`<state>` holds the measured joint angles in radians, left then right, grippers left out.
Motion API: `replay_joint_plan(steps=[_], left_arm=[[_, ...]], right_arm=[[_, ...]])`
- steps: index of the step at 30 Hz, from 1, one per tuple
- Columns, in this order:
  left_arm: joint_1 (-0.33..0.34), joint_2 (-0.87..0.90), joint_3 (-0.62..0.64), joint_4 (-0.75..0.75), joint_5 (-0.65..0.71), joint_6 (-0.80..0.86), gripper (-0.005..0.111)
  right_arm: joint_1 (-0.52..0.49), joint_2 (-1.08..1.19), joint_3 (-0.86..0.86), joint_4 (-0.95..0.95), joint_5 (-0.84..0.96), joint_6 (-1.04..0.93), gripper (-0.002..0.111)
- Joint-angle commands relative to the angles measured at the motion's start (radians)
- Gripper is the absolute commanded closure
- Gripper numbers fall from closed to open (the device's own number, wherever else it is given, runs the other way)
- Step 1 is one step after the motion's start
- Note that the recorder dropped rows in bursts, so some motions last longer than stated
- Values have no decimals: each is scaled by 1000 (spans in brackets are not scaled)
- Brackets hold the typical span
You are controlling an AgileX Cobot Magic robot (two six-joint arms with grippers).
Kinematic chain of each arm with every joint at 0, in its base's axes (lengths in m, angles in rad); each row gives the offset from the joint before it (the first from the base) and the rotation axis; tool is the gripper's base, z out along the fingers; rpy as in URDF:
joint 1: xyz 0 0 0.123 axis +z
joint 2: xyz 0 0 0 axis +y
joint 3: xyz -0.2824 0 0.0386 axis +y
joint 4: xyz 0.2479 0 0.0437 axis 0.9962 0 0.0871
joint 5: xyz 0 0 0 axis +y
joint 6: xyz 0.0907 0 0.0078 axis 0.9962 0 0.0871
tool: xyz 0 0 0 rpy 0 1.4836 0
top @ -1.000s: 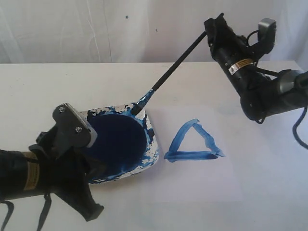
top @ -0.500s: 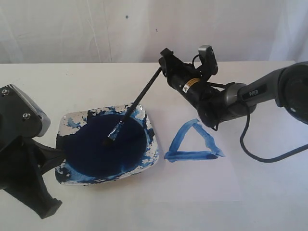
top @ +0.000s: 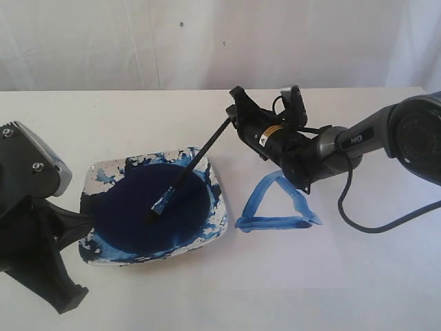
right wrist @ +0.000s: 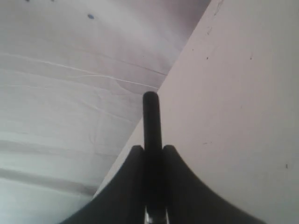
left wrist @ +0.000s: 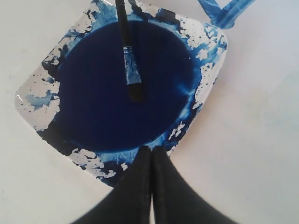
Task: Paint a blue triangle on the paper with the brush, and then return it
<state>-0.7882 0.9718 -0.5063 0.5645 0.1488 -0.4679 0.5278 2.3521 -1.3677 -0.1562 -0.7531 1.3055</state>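
Note:
My right gripper [top: 234, 117] is shut on the upper end of the brush [top: 196, 160], whose black handle slants down to the left. Its blue-stained tip [left wrist: 133, 84] lies in the dark blue pool of the white paint dish [top: 215, 181]. The handle's end sticks out between the right fingers [right wrist: 151, 121]. To the dish's right, the blue triangle [top: 278, 203] is painted on the paper [top: 296, 262]. My left gripper [left wrist: 152, 151] is shut with nothing held, hovering over the dish's near corner [left wrist: 110, 172]. A corner of the triangle [left wrist: 224, 11] shows in the left wrist view.
The white table [top: 386, 276] runs to a pale cloth backdrop [top: 138, 41]. The left arm's bulky dark body [top: 34, 234] fills the near left corner beside the dish. The right arm [top: 358, 145] and its cable cross above the paper from the right.
The right arm swung left and down, carrying the brush tip from the dish's far rim into the paint pool. The left arm drew back leftward off the dish.

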Motion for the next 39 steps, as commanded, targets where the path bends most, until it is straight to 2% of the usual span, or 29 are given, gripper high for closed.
replay_joint_plan(steps=[1, 6, 11, 13, 24, 29, 33, 39], left_arm=[[-2, -7, 6, -8, 10, 1, 107], [-2, -7, 6, -8, 10, 1, 107], [-2, -7, 6, -8, 10, 1, 107], [-2, -7, 6, -8, 10, 1, 107], [-2, -7, 6, -8, 10, -1, 107], [-2, -7, 6, -8, 8, -1, 107], [-2, -7, 6, -8, 8, -1, 107], [-2, -7, 6, -10, -3, -5, 107]], right_arm=[[5, -1, -19, -77, 17, -12, 108], [24, 0, -19, -63, 97, -12, 108], [24, 0, -20, -63, 99, -30, 107], [24, 0, -20, -63, 100, -30, 102], [24, 0, -20, -68, 100, -28, 58], [24, -14, -20, -138, 92, -28, 46], [22, -42, -15, -240, 114, -28, 44], [13, -170, 40, -375, 387, -73, 45]])
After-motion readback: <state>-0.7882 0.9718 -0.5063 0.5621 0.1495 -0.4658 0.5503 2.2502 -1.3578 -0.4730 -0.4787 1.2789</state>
